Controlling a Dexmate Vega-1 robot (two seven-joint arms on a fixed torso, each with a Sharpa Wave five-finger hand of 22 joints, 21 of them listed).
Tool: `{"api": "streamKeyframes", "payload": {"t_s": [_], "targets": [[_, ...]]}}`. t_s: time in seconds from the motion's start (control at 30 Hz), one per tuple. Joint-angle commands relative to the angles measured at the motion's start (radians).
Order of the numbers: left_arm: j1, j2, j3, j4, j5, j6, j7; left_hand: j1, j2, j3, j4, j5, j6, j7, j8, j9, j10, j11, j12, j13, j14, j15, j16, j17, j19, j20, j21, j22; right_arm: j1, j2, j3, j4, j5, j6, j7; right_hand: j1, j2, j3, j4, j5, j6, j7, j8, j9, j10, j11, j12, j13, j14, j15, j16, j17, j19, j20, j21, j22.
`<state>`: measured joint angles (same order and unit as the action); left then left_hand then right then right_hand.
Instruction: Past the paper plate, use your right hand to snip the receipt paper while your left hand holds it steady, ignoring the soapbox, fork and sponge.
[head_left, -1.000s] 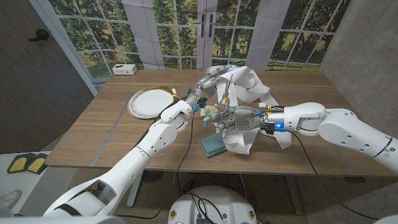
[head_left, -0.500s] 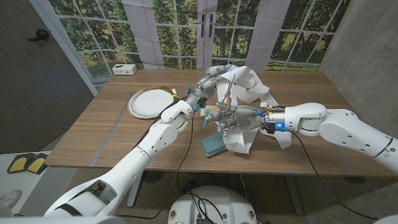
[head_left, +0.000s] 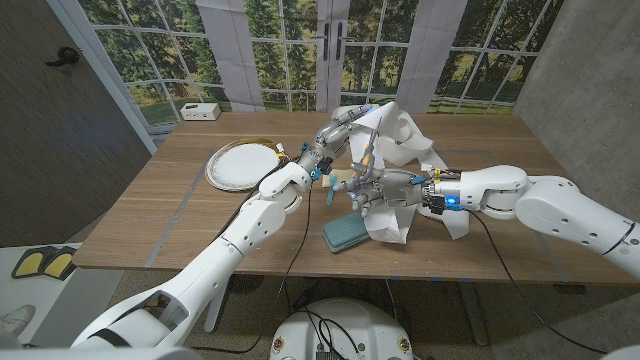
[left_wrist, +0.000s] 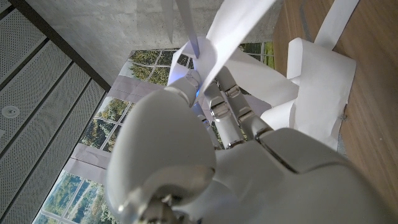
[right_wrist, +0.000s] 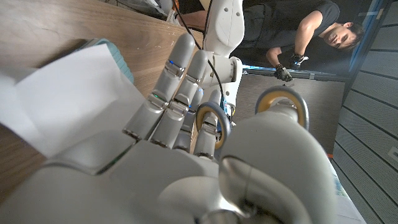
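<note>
The white receipt paper (head_left: 402, 140) lies in loose loops to the right of the paper plate (head_left: 240, 164), with one end draped toward the table's front. My left hand (head_left: 343, 126) pinches a raised strip of it (left_wrist: 205, 46) between thumb and fingers. Just in front, my right hand (head_left: 378, 186) holds scissors (head_left: 362, 160) with grey and orange handles; the blades point up at the strip. Their ring handles (right_wrist: 212, 122) sit around my right hand's fingers. Whether the blades touch the paper I cannot tell.
A teal sponge-like block (head_left: 343, 235) lies near the front edge, partly under the paper. A small white box (head_left: 200, 111) stands at the far left corner. A person (right_wrist: 298, 37) crouches past the table. Bare wood stretches left of the plate.
My right hand with the scissors has shifted slightly to the right, nearer the held strip. The paper's hanging end moved with it. My left hand stays up, holding the strip.
</note>
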<state>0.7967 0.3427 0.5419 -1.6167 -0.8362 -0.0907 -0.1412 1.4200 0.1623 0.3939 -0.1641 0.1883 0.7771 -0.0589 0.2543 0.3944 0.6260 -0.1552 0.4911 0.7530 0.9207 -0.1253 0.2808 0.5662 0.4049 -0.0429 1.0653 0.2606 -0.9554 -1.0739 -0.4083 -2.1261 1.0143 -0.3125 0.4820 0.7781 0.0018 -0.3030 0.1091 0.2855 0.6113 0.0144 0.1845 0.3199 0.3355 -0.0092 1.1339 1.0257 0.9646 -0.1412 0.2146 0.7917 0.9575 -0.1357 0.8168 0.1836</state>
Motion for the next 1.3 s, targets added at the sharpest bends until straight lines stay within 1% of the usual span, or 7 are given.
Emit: {"api": "streamKeyframes", "payload": {"t_s": [0.03,0.27,0.5,0.7,1.07,1.3], "targets": [[0.005,0.002,-0.001,-0.003,-0.003,0.005,0.006,-0.010,-0.001,0.007,0.001,0.002,0.010,0.002,-0.004,-0.001,0.006,0.001,-0.002,0.005,0.012,-0.113,-0.001,0.000,-0.004,-0.035,0.009,-0.003,-0.030,-0.018,0.043,-0.015,0.008,0.029,-0.016,0.003,0.012,-0.002,0.003,0.008,-0.066,0.079,0.001,-0.004,0.015,-0.010,0.007,0.008,-0.004,0.000,0.001,0.002,0.001,0.005,-0.007,0.005],[0.002,0.002,0.000,0.000,-0.006,0.007,0.001,-0.010,-0.001,0.008,0.001,0.002,0.009,0.001,-0.007,-0.001,0.007,-0.001,-0.002,0.005,0.012,-0.113,-0.002,0.002,-0.007,-0.034,0.014,-0.010,-0.025,-0.022,0.034,-0.032,-0.002,0.020,-0.008,0.004,0.012,-0.003,0.003,0.008,-0.063,0.077,0.002,-0.011,0.016,-0.011,0.007,0.006,-0.004,-0.001,0.002,0.003,0.002,0.005,-0.007,0.005],[0.001,0.002,0.001,-0.002,-0.007,0.011,0.000,-0.009,-0.001,0.008,0.000,0.003,0.011,0.002,-0.009,-0.001,0.006,0.000,-0.002,0.008,0.014,-0.113,-0.002,0.005,-0.010,-0.033,0.019,-0.017,-0.025,-0.035,0.041,-0.050,-0.013,0.024,-0.010,0.005,0.015,-0.002,0.003,0.008,-0.063,0.077,0.002,-0.019,0.016,-0.012,0.008,0.007,-0.005,-0.002,0.003,0.003,0.003,0.006,-0.008,0.005],[0.000,0.005,0.002,-0.007,-0.007,0.017,0.000,-0.009,-0.002,0.008,0.000,0.003,0.011,0.002,-0.011,-0.001,0.007,0.000,-0.003,0.008,0.015,-0.113,-0.002,0.008,-0.012,-0.032,0.024,-0.022,-0.018,-0.037,0.037,-0.055,-0.016,0.019,-0.006,0.005,0.015,-0.002,0.004,0.008,-0.062,0.076,0.002,-0.025,0.018,-0.010,0.009,0.008,-0.004,0.000,0.002,0.001,0.003,0.005,-0.008,0.005],[0.004,0.007,0.006,-0.016,0.000,0.017,0.009,-0.010,0.000,0.009,0.001,0.004,0.015,0.003,-0.015,-0.001,0.006,0.003,-0.004,0.010,0.015,-0.113,-0.006,0.009,-0.015,-0.032,0.033,-0.032,-0.004,-0.032,0.038,-0.038,-0.009,0.007,-0.011,0.008,0.019,-0.001,0.003,0.008,-0.060,0.077,0.003,-0.037,0.019,-0.012,0.009,0.007,-0.005,-0.001,0.004,0.003,0.002,0.006,-0.010,0.005],[0.008,0.007,0.004,-0.018,0.004,0.010,0.013,-0.010,0.000,0.009,0.001,0.004,0.017,0.003,-0.016,-0.001,0.007,0.006,-0.004,0.009,0.015,-0.113,-0.007,0.010,-0.017,-0.033,0.038,-0.037,-0.003,-0.026,0.036,-0.025,-0.013,0.014,-0.008,0.009,0.020,-0.001,0.003,0.008,-0.060,0.077,0.003,-0.043,0.017,-0.010,0.010,0.009,-0.005,-0.003,0.004,0.002,0.003,0.006,-0.010,0.005]]}}
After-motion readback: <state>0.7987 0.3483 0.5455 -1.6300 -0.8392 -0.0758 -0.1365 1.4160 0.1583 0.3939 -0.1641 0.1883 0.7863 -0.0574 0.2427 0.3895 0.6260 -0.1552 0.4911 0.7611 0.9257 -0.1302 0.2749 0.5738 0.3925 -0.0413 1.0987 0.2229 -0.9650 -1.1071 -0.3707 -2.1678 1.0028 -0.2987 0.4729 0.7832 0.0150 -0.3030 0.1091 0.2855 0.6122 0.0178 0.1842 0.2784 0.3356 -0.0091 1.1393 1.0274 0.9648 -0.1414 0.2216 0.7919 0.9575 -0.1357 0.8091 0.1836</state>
